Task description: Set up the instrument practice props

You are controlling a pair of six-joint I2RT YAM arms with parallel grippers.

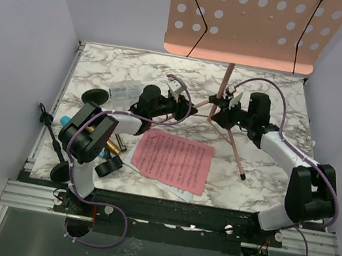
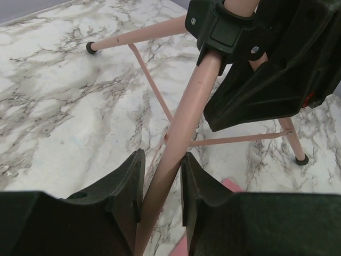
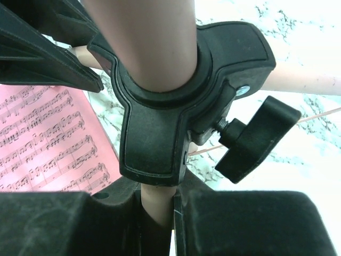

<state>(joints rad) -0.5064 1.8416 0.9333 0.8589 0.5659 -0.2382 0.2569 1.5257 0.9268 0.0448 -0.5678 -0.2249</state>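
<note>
The pink perforated music rack [image 1: 249, 22] stands at the back of the table on its thin tripod legs. My left gripper [image 1: 179, 103] [image 2: 162, 160] is shut on one slanted pink leg [image 2: 181, 133], both pads touching it. My right gripper [image 1: 230, 109] [image 3: 157, 194] is shut on the pink tube just under the black tripod hub [image 3: 154, 133] [image 2: 224, 32]. A pink sheet-music page [image 1: 174, 160] [image 3: 42, 138] lies flat in front. A gold microphone [image 1: 112, 147] and a blue one [image 1: 66, 121] lie under my left arm. Black round mic-mount bases [image 1: 95, 96] [image 1: 109, 167] sit nearby.
A small clear box [image 1: 121, 91] lies behind the left gripper. The hub's black clamp knob [image 3: 256, 136] sticks out to the right. Rubber-tipped leg feet [image 2: 91, 47] [image 2: 301, 159] rest on the marble table [image 1: 262, 177]. Walls close in both sides.
</note>
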